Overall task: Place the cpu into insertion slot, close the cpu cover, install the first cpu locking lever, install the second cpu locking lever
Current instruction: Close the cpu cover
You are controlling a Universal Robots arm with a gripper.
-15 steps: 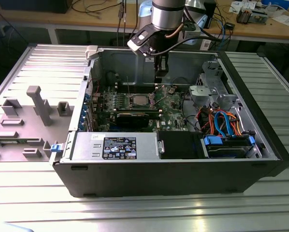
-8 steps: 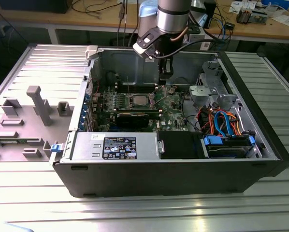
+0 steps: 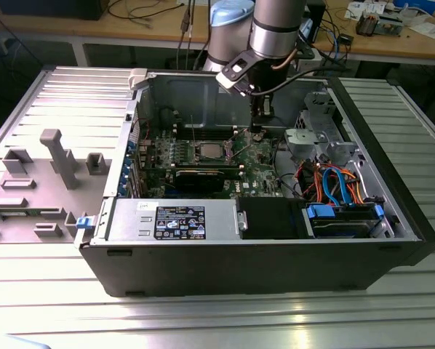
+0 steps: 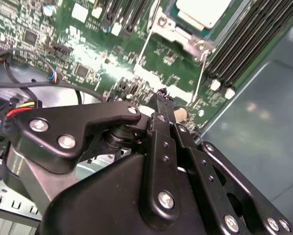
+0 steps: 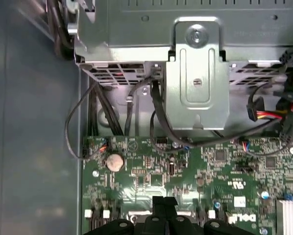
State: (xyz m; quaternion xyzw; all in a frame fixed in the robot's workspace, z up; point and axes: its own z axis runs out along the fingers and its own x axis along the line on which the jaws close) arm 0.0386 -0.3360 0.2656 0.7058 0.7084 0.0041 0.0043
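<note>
The cpu (image 3: pixel 210 150) lies flat in the insertion slot on the green board, its silver-grey top showing (image 4: pixel 203 10). A silver frame, the cpu cover (image 4: pixel 178 33), lies around it. Two thin wire locking levers (image 4: pixel 145 49) (image 4: pixel 202 73) stick out from the socket towards the gripper. My gripper (image 3: pixel 257 129) hangs over the board to the exterior view's right of the socket. Its black fingertips (image 4: pixel 163 96) are pressed together with nothing between them, a short way off the socket's corner. In the first wrist view the gripper (image 5: pixel 163 201) points at the board.
The open computer case (image 3: pixel 246 254) stands on a slatted metal table. Black memory slots (image 4: pixel 244 44) run beside the socket. A metal drive cage (image 5: pixel 195 73) with cables, a coin cell (image 5: pixel 114 162), an expansion card (image 3: pixel 203 178) and a power supply (image 3: pixel 174 218) crowd the space.
</note>
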